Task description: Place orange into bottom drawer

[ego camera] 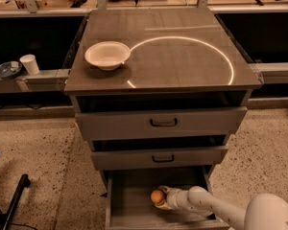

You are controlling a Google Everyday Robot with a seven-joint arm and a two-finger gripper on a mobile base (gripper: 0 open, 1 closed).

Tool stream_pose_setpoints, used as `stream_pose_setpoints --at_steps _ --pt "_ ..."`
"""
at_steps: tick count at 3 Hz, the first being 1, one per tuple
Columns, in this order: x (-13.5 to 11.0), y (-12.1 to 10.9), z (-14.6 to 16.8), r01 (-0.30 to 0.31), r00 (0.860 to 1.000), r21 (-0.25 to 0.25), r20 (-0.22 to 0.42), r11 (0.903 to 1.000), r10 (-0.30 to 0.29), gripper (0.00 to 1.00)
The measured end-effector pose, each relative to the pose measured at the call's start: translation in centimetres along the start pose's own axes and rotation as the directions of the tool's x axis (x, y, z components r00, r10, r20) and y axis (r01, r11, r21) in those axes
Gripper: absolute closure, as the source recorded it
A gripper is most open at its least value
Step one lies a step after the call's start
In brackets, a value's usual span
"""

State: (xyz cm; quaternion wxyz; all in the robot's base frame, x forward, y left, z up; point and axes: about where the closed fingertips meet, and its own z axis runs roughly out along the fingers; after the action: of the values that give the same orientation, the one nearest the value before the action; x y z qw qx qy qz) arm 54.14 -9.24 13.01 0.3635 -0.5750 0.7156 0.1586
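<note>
The orange [157, 196] is a small round fruit inside the open bottom drawer [129, 195], low over its plank floor near the middle. My gripper [161, 198] reaches into the drawer from the lower right, and its fingers sit around the orange. The white arm [216, 208] runs from the lower right corner into the drawer. Whether the orange rests on the drawer floor cannot be told.
A white bowl [107, 55] stands on the cabinet top [182, 56] at the left. The two upper drawers with black handles [163, 123] are partly pulled out above the gripper. A white cup [29, 63] and a dish [7, 69] sit on a ledge at the left.
</note>
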Motion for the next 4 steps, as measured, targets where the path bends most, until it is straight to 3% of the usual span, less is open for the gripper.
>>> stream_pose_setpoints --at_steps 1,3,4 --pt "0.0 0.0 0.0 0.0 1.0 0.0 0.0 1.0 0.0 0.0" --pt "-0.7 0.1 -1.2 0.018 1.0 -0.018 -0.007 0.9997 -0.018 0.0" --pt "-2.6 0.0 -5.3 0.033 0.999 -0.048 0.029 0.9983 -0.031 0.0"
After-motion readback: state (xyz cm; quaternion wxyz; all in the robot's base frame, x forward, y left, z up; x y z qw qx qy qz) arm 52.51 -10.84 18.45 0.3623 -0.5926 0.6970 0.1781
